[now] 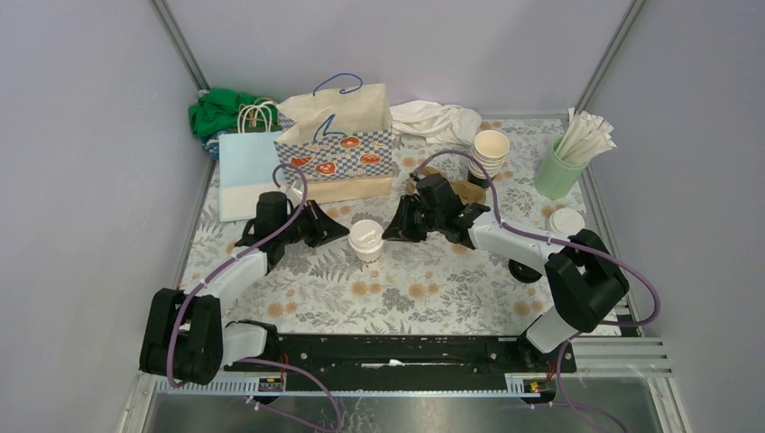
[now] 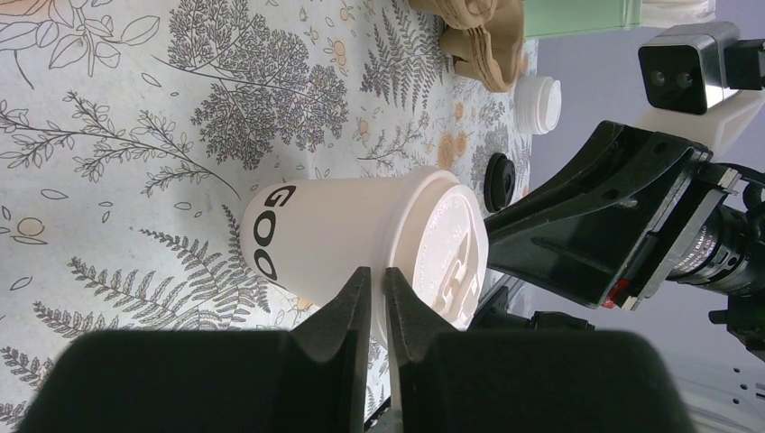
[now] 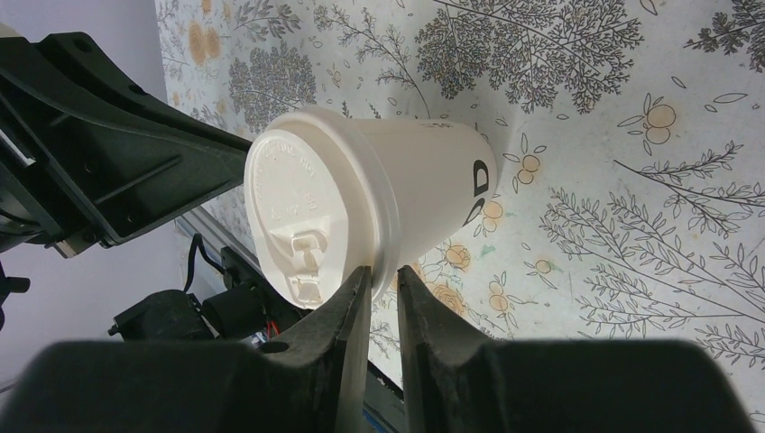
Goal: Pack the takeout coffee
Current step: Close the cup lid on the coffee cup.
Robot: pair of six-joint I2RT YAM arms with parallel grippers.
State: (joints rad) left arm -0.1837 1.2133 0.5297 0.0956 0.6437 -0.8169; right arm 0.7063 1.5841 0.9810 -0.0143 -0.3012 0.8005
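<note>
A cream paper cup with dark lettering and a white lid (image 1: 367, 239) stands upright mid-table. It also shows in the left wrist view (image 2: 361, 225) and the right wrist view (image 3: 397, 185). My left gripper (image 1: 343, 232) is just left of it, with its jaws almost together and nothing between them (image 2: 377, 271). My right gripper (image 1: 390, 232) is just right of it, its jaws also nearly together (image 3: 383, 269) with the tips at the lid's rim. A stack of open cream cups (image 1: 490, 149) stands at the back right.
A patterned paper bag (image 1: 338, 135) and a light-blue bag (image 1: 248, 171) stand at the back left. A mint tumbler of straws (image 1: 559, 167), a loose white lid (image 1: 566, 219), a black lid (image 1: 521, 269) and brown cardboard (image 1: 465, 191) are on the right. Cloths lie along the back.
</note>
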